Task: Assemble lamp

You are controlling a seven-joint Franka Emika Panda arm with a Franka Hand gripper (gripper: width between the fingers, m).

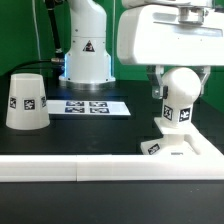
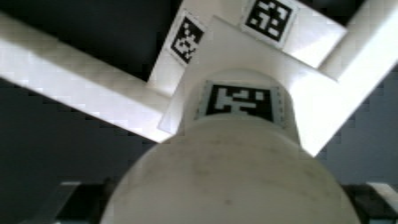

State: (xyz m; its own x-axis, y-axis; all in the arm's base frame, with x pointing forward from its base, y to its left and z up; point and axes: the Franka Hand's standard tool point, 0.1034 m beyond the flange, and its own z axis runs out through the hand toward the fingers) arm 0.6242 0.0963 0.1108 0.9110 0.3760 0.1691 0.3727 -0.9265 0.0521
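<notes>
The ball-shaped bulb (image 1: 181,92) stands upright at the exterior view's right, with its tagged neck (image 1: 171,116) down on the flat square base (image 1: 160,148). I cannot tell whether the neck is seated in the base. My gripper (image 1: 180,84) is shut on the ball from above, one finger on each side. In the wrist view the bulb (image 2: 222,175) fills the foreground, the neck tag (image 2: 240,100) shows beyond it, and the base (image 2: 267,22) with two tags lies past that. The dark fingertips (image 2: 79,200) flank the ball. The cone shade (image 1: 27,101) stands alone at the exterior view's left.
The marker board (image 1: 92,106) lies flat mid-table before the robot's pedestal (image 1: 86,55). A white rail (image 1: 70,170) runs across the table and beside the base, and shows in the wrist view as a diagonal bar (image 2: 71,70).
</notes>
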